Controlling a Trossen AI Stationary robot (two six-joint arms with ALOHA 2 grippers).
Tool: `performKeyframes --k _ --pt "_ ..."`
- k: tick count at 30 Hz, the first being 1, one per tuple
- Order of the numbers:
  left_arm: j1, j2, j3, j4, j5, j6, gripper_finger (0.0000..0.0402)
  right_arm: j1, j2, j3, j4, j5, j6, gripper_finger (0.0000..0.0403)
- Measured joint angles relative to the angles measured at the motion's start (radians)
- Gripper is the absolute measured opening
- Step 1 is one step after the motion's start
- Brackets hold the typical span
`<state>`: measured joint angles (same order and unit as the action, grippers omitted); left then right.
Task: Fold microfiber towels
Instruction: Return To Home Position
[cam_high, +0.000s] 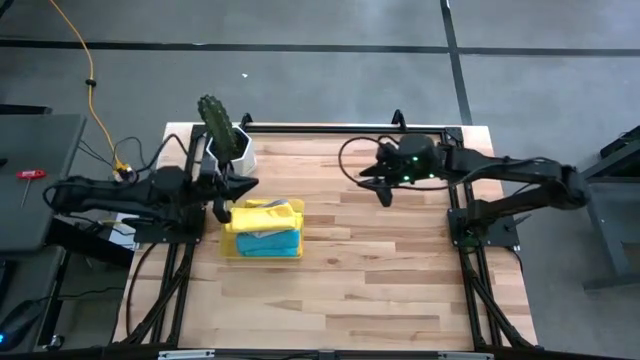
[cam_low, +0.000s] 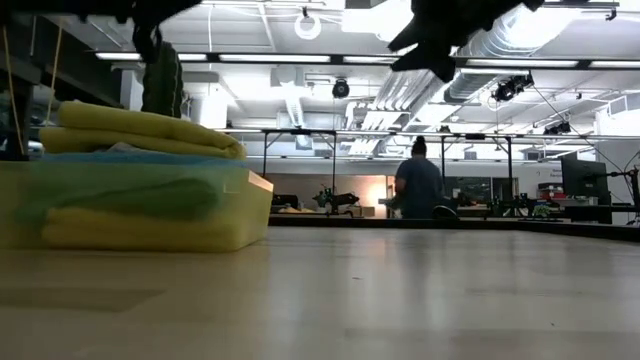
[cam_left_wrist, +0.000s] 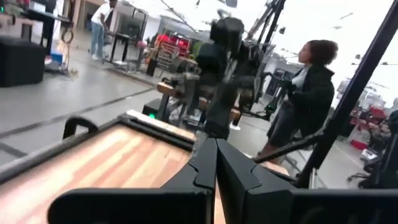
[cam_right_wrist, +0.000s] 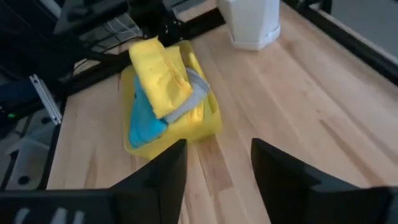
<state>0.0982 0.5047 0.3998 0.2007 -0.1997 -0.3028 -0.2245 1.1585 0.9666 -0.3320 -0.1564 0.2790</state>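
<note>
The microfiber towels lie stacked in a translucent yellow tray (cam_high: 232, 252) at the table's left. A folded yellow towel (cam_right_wrist: 158, 74) is on top, a grey one (cam_right_wrist: 194, 93) shows under it, and a turquoise one (cam_right_wrist: 144, 124) lies below. In the low view the yellow top towel (cam_low: 150, 128) stands above the tray's wall (cam_low: 130, 205). My left gripper (cam_high: 250, 184) is shut and points level across the table, just beyond the tray's far edge; its closed fingers (cam_left_wrist: 216, 158) hold nothing. My right gripper (cam_right_wrist: 217, 155) is open and empty. It is in the air over the table's right half (cam_high: 384, 193), tilted down toward the tray.
A white pot with a green cactus (cam_high: 228, 150) stands at the far left, behind the tray. Bare wooden tabletop (cam_high: 380, 280) stretches over the middle and near side. Black frame rails (cam_high: 320, 128) border the table. A person (cam_low: 418, 185) stands in the room beyond.
</note>
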Motion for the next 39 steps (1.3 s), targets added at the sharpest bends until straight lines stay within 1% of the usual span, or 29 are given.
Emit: performKeyframes --k 5,9,12,14,16,17,19,22,25,29,30,32,36,39 --pt "0.001 -0.203 -0.141 0.006 0.001 -0.03 0.0 0.0 -0.055 0.0 -0.007 0.04 0.012 0.0135" --pt "-0.001 -0.369 -0.224 0.001 -0.001 -0.069 0.0 0.0 -0.075 0.0 -0.026 0.045 0.077 0.0105" --pt "-0.007 -0.465 -0.285 -0.001 -0.016 -0.098 0.0 0.0 -0.083 0.0 -0.074 0.027 0.13 0.0075" --pt "-0.015 -0.505 -0.329 -0.003 -0.029 -0.111 0.0 0.002 -0.087 0.0 -0.115 -0.015 0.14 0.0048" --pt "-0.025 -0.501 -0.365 0.004 -0.038 -0.122 0.0 0.002 -0.088 0.0 -0.15 -0.071 0.14 0.0017" --pt "-0.03 -0.501 -0.381 0.01 -0.039 -0.128 0.0 0.001 -0.088 0.0 -0.165 -0.1 0.141 0.0009" --pt "-0.036 -0.498 -0.389 -0.026 -0.047 -0.144 0.0 -0.003 -0.091 0.0 -0.18 -0.135 0.14 0.001" --pt "-0.036 -0.501 -0.389 -0.045 -0.047 -0.125 0.0 -0.005 -0.103 0.0 -0.204 -0.139 0.126 0.0012" --pt "-0.03 -0.501 -0.387 -0.04 -0.004 -0.109 0.0 -0.005 -0.122 0.0 -0.248 -0.139 0.094 0.0002" --pt "-0.027 -0.5 -0.387 -0.102 0.037 -0.19 0.0 -0.005 -0.161 -0.002 -0.294 -0.139 0.062 0.0002" --pt "-0.027 -0.5 -0.387 -0.119 0.039 -0.213 0.0 -0.005 -0.175 -0.014 -0.281 -0.141 0.059 0.0001" --pt "-0.027 -0.499 -0.387 -0.13 0.039 -0.244 0.0 -0.005 -0.223 -0.08 -0.215 -0.154 0.075 0.0001" --pt "-0.027 -0.495 -0.387 -0.13 0.039 -0.236 0.0 -0.009 -0.35 -0.291 0.01 -0.19 0.169 0.0" --pt "-0.027 -0.495 -0.387 -0.13 0.039 -0.243 0.0001 -0.048 -0.439 -0.405 0.154 -0.218 0.184 0.0"
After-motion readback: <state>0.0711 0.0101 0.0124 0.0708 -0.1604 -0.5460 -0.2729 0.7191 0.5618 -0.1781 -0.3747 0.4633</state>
